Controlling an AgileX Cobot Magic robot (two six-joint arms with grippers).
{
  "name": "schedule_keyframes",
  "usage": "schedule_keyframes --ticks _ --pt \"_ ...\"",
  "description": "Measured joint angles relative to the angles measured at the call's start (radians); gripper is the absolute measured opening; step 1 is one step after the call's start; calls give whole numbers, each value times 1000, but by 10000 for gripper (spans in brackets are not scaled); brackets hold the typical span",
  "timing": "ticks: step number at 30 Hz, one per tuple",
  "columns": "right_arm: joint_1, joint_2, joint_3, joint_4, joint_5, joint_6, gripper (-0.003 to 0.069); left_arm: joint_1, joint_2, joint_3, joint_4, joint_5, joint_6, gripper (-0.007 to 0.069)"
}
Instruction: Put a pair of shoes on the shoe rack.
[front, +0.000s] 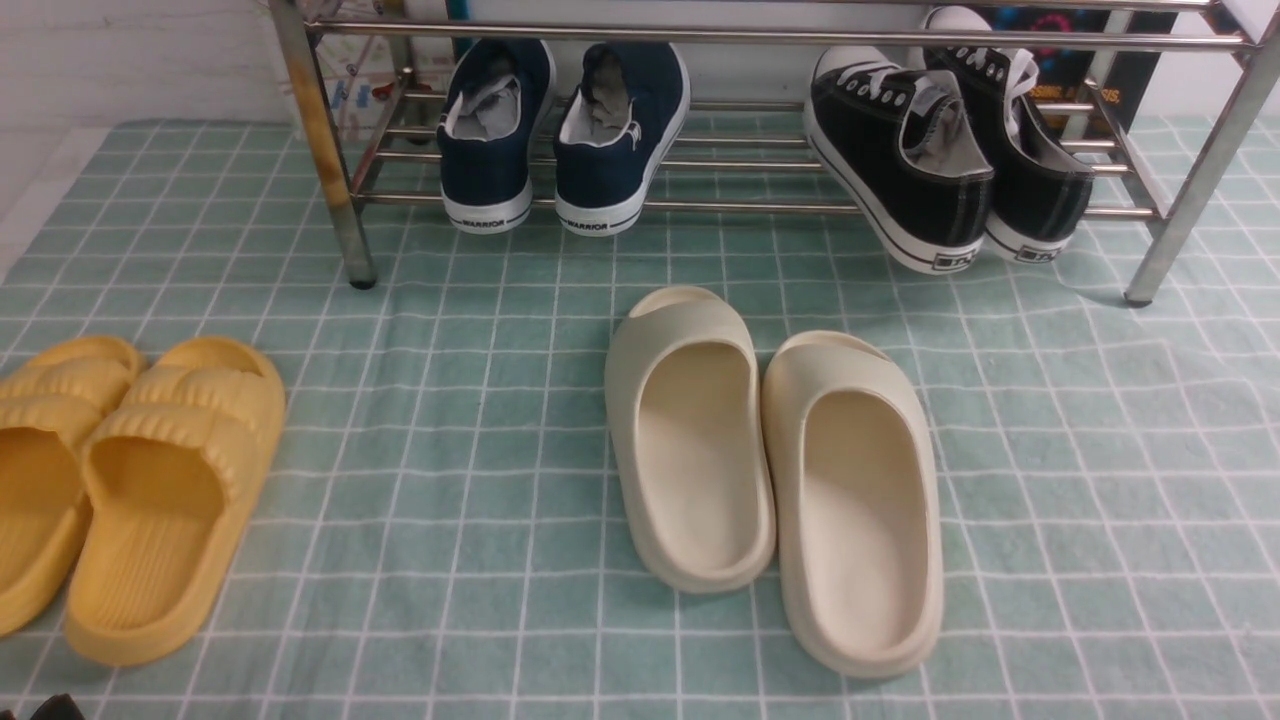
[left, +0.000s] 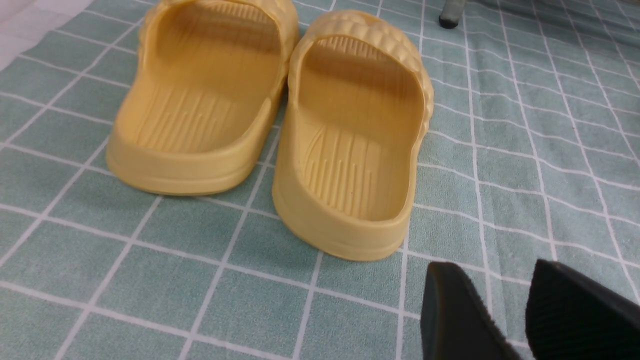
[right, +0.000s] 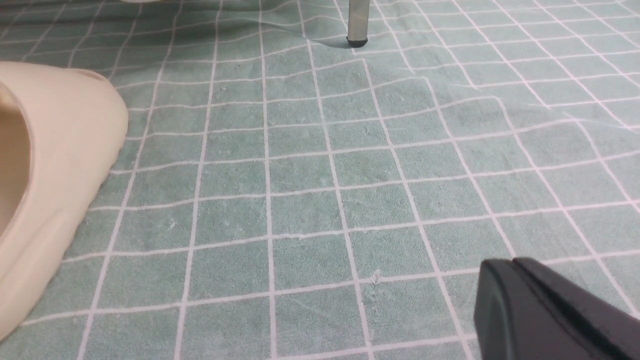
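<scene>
The pair of shoes, two black canvas sneakers (front: 905, 160) with white laces and soles, rests on the lower bars of the steel shoe rack (front: 760, 38) at its right end. Their heels point toward me and hang past the front bar, and the two shoes lean together. My left gripper (left: 492, 270) is open with nothing between its fingers. It hovers over the checked cloth just behind the heel of a yellow slide (left: 350, 145). My right gripper (right: 510, 265) is shut on nothing, low over bare cloth to the right of a cream slide (right: 45, 165).
Navy WARRIOR sneakers (front: 560, 130) stand on the rack's left half. Two cream slides (front: 770, 450) lie mid-cloth and two yellow slides (front: 130, 480) at the left. The rack has a rust-stained leg (front: 325, 150) and a right front leg (right: 357, 22).
</scene>
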Motion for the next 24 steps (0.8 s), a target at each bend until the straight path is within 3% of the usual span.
schedule_keyframes --ticks 24 --pt "0 0 -1 2 3 -1 7 0 0 0 0 0 0 239"
